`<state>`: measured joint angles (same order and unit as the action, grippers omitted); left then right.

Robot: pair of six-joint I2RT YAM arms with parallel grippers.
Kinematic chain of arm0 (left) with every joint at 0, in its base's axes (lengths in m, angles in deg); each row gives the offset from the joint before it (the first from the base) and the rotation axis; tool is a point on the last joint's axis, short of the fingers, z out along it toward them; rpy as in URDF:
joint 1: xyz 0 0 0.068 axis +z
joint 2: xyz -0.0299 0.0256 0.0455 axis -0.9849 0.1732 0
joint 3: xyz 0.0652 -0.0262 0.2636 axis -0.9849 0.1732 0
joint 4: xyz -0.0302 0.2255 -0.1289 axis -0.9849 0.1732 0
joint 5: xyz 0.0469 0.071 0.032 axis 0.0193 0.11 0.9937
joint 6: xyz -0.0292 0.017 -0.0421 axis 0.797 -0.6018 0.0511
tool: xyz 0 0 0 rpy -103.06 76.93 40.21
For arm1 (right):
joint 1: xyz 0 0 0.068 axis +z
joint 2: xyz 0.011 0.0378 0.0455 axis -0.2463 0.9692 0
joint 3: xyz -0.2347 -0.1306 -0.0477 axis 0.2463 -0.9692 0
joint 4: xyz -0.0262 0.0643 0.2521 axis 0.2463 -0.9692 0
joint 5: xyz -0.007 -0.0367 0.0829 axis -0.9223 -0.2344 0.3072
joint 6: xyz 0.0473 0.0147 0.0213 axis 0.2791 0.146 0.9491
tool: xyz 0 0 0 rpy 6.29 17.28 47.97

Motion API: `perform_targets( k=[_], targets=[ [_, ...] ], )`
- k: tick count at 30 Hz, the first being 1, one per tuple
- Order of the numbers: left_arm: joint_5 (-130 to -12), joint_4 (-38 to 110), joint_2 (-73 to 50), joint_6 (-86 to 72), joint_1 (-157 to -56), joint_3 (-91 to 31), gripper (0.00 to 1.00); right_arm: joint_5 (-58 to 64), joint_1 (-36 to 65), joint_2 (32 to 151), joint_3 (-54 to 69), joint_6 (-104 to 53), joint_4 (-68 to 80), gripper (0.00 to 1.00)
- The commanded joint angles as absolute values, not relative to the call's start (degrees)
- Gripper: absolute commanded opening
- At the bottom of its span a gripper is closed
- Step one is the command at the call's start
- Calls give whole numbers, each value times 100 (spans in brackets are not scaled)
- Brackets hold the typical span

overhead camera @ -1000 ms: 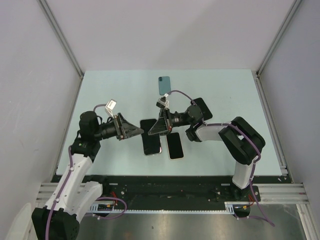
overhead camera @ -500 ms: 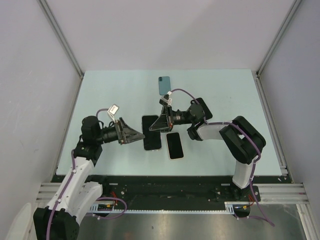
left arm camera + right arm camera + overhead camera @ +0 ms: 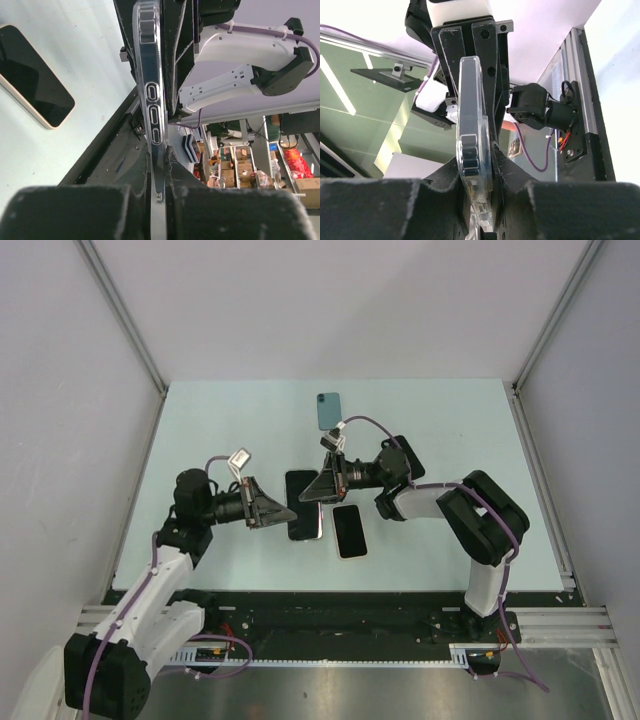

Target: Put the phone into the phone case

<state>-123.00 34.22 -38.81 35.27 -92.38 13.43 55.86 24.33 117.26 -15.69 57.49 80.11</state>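
A phone case (image 3: 303,505) with clear edges and a dark face is held over the table between both arms. In the left wrist view the phone case (image 3: 152,95) shows edge-on with its button cutouts, and my left gripper (image 3: 158,152) is shut on its near end. My right gripper (image 3: 480,150) is shut on the opposite edge of the phone case (image 3: 471,125). From above, the left gripper (image 3: 283,515) and the right gripper (image 3: 318,490) face each other across it. The phone (image 3: 349,531), black-screened with a pale gold rim, lies flat on the table just right of the case; it also appears as the phone (image 3: 32,75).
A blue phone-like item (image 3: 329,411) lies flat at the back middle of the pale green table (image 3: 450,430). Grey walls with metal rails (image 3: 540,470) close in the sides. The black base rail (image 3: 330,610) runs along the near edge.
My left arm has swung right to the case and its jaws have closed on the edge. The right gripper has shifted the case slightly back.
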Motion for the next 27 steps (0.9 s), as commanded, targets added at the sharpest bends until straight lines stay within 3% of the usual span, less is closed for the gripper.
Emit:
perform_targets(
  k=[1, 4, 9, 15, 18, 19, 22, 27],
  targets=[
    [-12403, 3096, -3754, 3315, -9277, 1326, 0, 5577, 2433, 11545, -1500, 5659, 9596, 29],
    [-12509, 3069, -3710, 3192, -9268, 1300, 0, 5551, 2363, 11527, -1500, 5676, 9482, 46],
    [-12632, 3288, -3675, 2841, -9277, 1230, 0, 5393, 2213, 11527, -1492, 5817, 9482, 49],
    [-12632, 3368, -3657, 2717, -9268, 1247, 0, 5269, 2011, 11553, -1492, 6044, 9569, 46],
    [-12614, 3368, -3605, 2708, -9277, 1238, 0, 5199, 1949, 11632, -1500, 6194, 9736, 34],
    [-12606, 3368, -3596, 2708, -9277, 1238, 0, 5190, 1949, 11641, -1500, 6203, 9745, 21],
    [-12588, 3412, -3578, 2699, -9268, 1221, 0, 5190, 1940, 11641, -1500, 6212, 9754, 1],
    [-12430, 3772, -3447, 2462, -9277, 1098, 0, 5225, 1932, 11650, -1500, 6230, 9745, 0]
  ],
)
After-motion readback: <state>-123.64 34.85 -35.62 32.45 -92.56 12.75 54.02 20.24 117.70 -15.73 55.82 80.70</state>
